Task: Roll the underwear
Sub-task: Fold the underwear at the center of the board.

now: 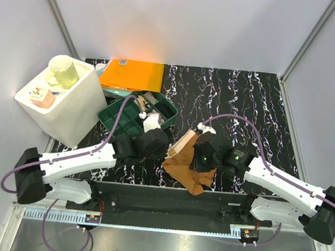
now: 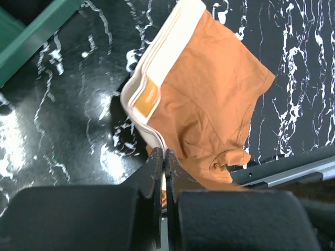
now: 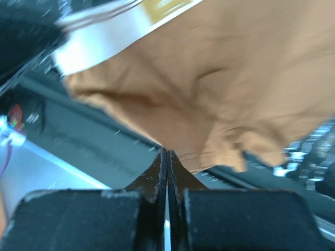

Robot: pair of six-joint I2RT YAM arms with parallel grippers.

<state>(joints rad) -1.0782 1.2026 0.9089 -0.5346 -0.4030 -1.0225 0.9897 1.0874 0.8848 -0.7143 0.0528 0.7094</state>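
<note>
Brown underwear with a pale waistband is hanging above the marbled table, just right of the green tray. Left gripper and right gripper are both pinched together at its edge. The left one's got cloth; can't tell if the right one has.
</note>
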